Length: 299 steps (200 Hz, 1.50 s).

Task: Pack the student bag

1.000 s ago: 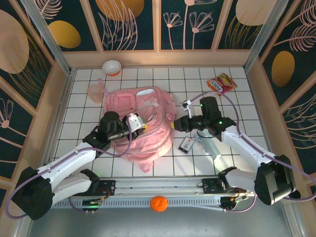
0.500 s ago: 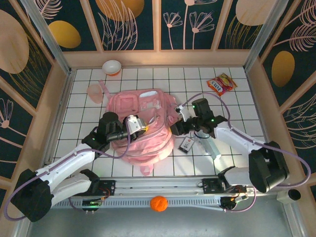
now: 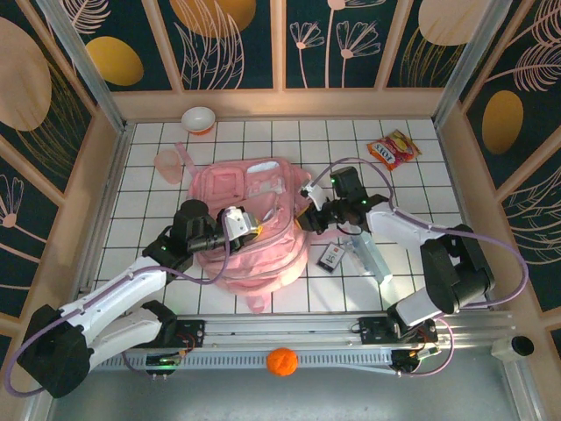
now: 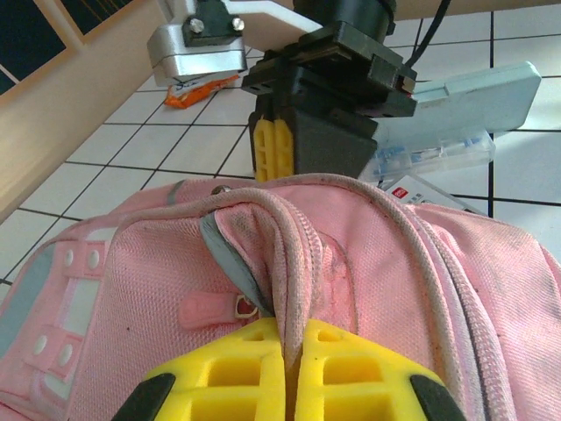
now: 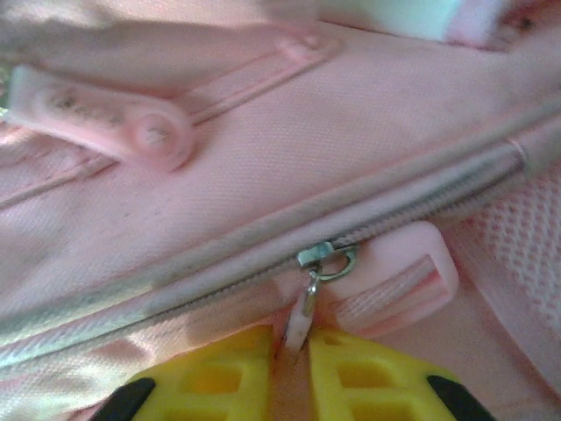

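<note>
Pinching bag (image 3: 263, 263): left claw (image 4: 290, 349), right claw (image 5: 293, 353).

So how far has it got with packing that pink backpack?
Early days, it seems. Nothing visibly packed: the pale blue case and snack packet lie on the tiles outside the pink backpack. In hand: the left gripper pinches the bag's zipper seam while the right gripper is shut on the zipper pull, seemingly to open it. Left: unzipping and loading the items.
</note>
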Each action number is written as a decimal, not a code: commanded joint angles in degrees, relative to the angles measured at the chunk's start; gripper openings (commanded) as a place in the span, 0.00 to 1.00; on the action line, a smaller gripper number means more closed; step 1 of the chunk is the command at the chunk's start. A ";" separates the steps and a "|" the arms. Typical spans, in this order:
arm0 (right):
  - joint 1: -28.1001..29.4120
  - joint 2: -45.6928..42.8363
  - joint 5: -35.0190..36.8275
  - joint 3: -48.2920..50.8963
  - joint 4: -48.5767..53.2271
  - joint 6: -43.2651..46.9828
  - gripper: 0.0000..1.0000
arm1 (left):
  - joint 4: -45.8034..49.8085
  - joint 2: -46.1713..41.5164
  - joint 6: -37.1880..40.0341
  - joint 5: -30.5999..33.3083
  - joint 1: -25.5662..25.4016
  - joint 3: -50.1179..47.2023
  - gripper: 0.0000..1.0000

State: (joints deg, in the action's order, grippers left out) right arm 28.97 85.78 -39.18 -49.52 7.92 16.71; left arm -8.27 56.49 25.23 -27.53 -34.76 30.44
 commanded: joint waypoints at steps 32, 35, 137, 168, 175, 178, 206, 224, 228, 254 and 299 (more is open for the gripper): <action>0.12 -4.90 -9.98 -2.21 4.48 1.66 0.00 | -0.88 0.96 1.04 7.86 -0.04 5.79 0.00; 0.24 -5.32 -10.45 -2.08 4.61 1.41 0.00 | -0.91 1.05 1.00 8.34 -0.02 5.79 0.00; 6.63 -11.16 -10.72 -3.62 8.26 -9.79 0.00 | -6.54 6.64 -7.61 15.41 -0.14 8.47 0.00; 9.47 -11.59 -4.92 -3.13 3.69 -19.54 0.00 | -10.63 8.95 -13.07 16.95 -2.37 9.81 0.00; 10.08 -11.60 -3.41 -3.05 2.98 -21.64 0.00 | -11.30 9.68 -14.27 18.50 -3.29 10.22 0.00; 10.32 -11.60 -2.84 -3.04 2.64 -22.85 0.00 | -11.52 10.00 -14.96 19.37 -3.72 10.47 0.00; 12.19 -12.60 2.76 -2.48 0.21 -30.51 0.00 | -14.97 13.00 -23.75 26.17 -6.19 12.31 0.00; 13.03 -13.66 6.51 -1.59 -0.61 -34.14 0.00 | -17.78 14.72 -30.04 30.57 -6.69 13.36 0.00; 13.31 -13.91 7.14 -1.35 -0.77 -34.67 0.00 | -18.26 15.09 -31.21 31.49 -6.72 13.73 0.00; 15.07 -15.45 10.83 0.08 -3.51 -39.89 0.00 | -21.07 17.79 -37.69 36.13 -6.89 16.39 0.00; 19.66 -15.03 20.21 0.54 -6.15 -46.76 0.00 | -24.77 22.80 -45.28 40.02 -7.64 21.63 0.00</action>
State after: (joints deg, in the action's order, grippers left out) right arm 44.84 72.03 -21.78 -49.87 4.69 -24.53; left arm -19.73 78.26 -11.75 5.17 -42.81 46.44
